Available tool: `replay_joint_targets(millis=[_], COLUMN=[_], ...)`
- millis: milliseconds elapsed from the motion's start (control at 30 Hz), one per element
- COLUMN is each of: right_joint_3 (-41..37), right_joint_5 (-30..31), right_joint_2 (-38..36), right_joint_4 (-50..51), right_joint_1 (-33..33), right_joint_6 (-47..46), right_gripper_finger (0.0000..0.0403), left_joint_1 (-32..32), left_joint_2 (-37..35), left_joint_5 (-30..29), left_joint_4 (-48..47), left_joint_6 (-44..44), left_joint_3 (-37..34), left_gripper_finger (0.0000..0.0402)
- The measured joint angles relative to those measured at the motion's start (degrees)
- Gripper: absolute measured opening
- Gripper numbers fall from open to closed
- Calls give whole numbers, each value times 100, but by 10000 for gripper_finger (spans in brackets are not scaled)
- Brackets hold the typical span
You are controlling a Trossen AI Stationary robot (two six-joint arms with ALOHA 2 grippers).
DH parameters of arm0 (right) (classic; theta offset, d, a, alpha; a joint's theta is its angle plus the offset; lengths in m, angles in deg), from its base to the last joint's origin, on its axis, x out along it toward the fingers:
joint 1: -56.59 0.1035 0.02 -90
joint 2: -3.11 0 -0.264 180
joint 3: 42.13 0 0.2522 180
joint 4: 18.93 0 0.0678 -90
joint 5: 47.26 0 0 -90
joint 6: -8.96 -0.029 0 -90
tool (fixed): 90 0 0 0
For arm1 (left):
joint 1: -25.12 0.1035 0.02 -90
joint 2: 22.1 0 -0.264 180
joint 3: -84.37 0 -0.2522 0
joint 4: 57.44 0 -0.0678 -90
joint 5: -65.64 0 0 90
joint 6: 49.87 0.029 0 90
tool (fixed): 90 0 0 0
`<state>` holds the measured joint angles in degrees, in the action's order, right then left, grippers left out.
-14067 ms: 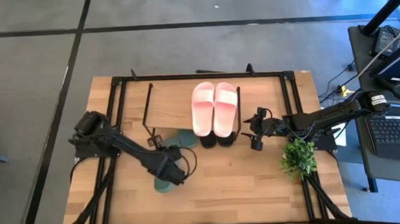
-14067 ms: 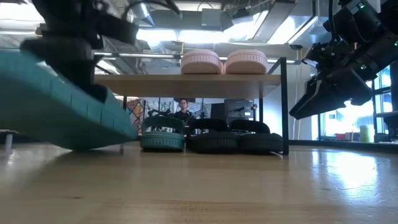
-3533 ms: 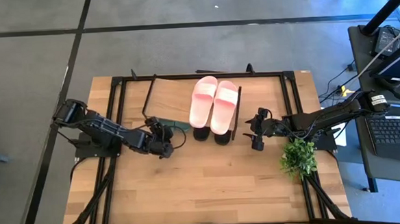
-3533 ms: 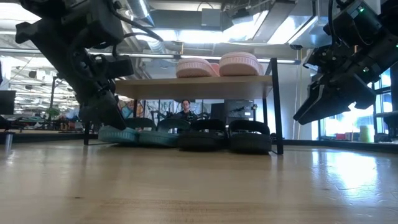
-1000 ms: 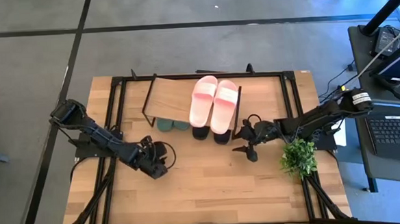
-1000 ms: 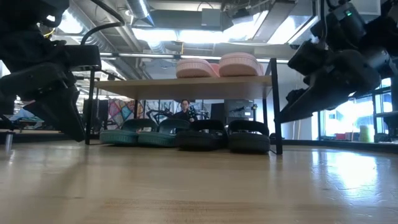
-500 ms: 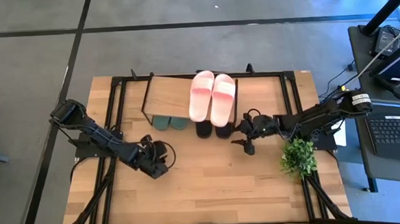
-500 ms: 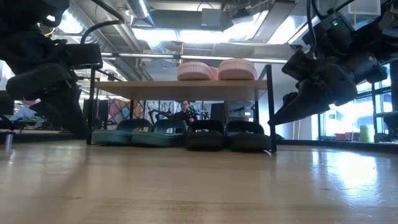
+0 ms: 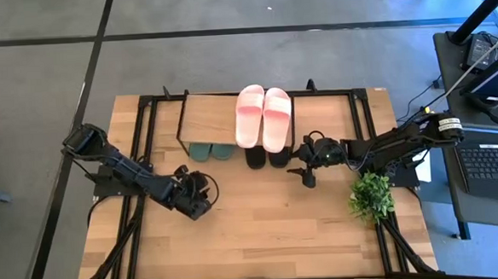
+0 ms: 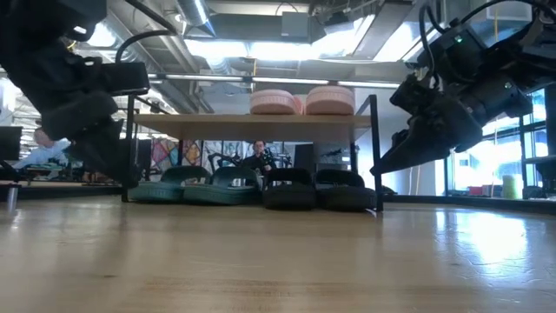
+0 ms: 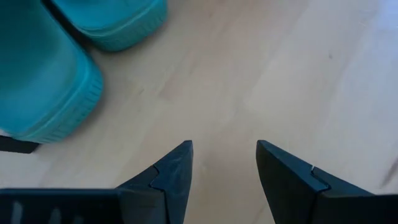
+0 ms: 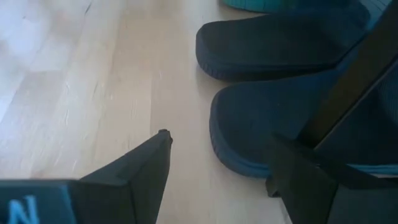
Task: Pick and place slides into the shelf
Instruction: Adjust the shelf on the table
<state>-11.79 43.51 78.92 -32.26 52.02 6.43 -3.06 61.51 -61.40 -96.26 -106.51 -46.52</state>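
Note:
The shelf (image 9: 210,120) stands at the table's far middle, with the pale pink slides (image 9: 263,117) on its wooden top board (image 10: 217,121). Under it, on the tabletop, lie the dark green slides (image 10: 204,185) on the left and the black slides (image 10: 317,189) on the right. My right gripper (image 12: 221,168) is open, low at the shelf's right near corner, with the toe of a black slide (image 12: 261,130) ahead between its fingers. My left gripper (image 11: 224,152) is open over bare wood in front of the green slides (image 11: 37,93) and holds nothing. My right gripper, open, has one finger (image 12: 305,180) against the black wire frame (image 12: 348,87) of the shelf's right side, low near its near post. The fingers come in slanting down from the table's right side. The shelf stands on the table.
A small potted plant (image 9: 372,197) stands at the table's right, near my right arm. A laptop (image 9: 489,161) sits on a desk beyond the right edge. In the room behind the shelf sits a person (image 10: 254,152). Bare wood (image 9: 262,233) fills the table's near half.
My right gripper has moved left toward the shelf's right side, staying open. The shelf, which stood askew, has turned square to the table and slid a little toward the far edge, and the slides on and under it went along.

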Motion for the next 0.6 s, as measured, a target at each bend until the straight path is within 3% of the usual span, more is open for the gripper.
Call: replay_joint_targets(millis=[433, 600], right_joint_3=[0, 2], right_joint_5=[-8, -1101], right_joint_2=[0, -14], right_joint_4=[-24, -267], right_joint_1=[-153, -82], right_joint_6=[130, 35], right_gripper_finger=[259, 259], left_joint_1=[472, 387], left_joint_2=[0, -1], left_joint_5=[-128, -100], left_joint_4=[-2, -2], left_joint_6=[15, 18], left_joint_3=[-2, -2], left_gripper_finger=[169, 169])
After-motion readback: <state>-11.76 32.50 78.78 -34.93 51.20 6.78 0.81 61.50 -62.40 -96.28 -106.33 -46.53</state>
